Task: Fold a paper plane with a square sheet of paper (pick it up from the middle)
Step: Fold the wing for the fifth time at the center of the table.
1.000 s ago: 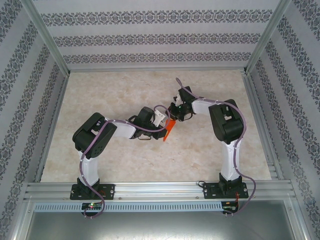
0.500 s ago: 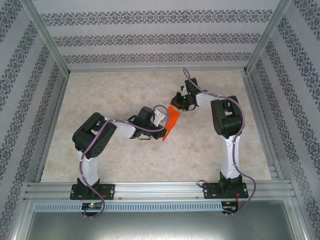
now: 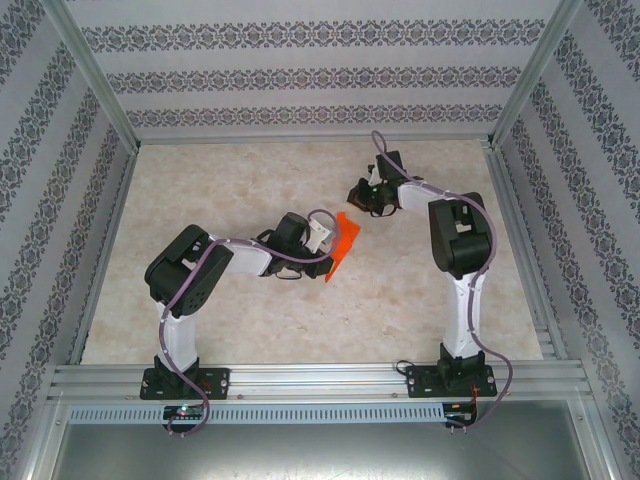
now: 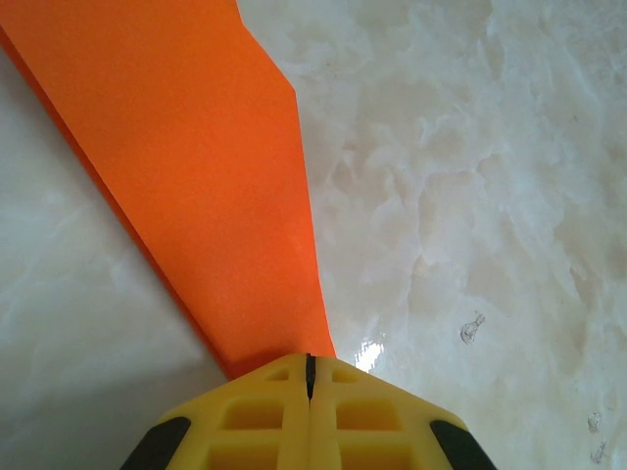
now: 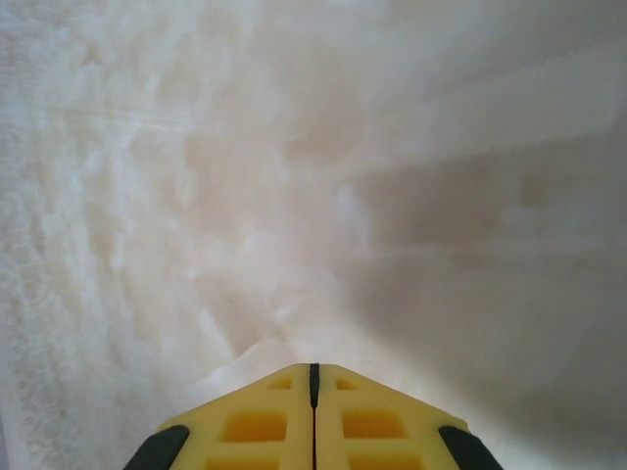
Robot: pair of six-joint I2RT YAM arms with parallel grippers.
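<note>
- Folded paper (image 3: 343, 241) (image 4: 196, 176): bright orange, plain and unmarked. It is folded into a long narrow wedge that widens away from the grip, and stacked layers show along its left edge in the left wrist view. It sits near the middle of the desk (image 3: 220, 180), and I cannot tell whether its far end touches the surface.
- Left end effector (image 3: 329, 246) (image 4: 309, 366): yellow fingers pressed together, with the narrow end of the folded paper pinched between them.
- Right end effector (image 3: 362, 196) (image 5: 313, 372): yellow fingers closed against each other with nothing between them. It is apart from the folded paper, toward the far right of it, over bare desk.
- Desk: pale marbled top with a faint sheen.
- Walls (image 3: 300, 75): striped patterned paper on three sides.
- Metal rail (image 3: 320, 378): runs along the near edge and carries both arm bases.
</note>
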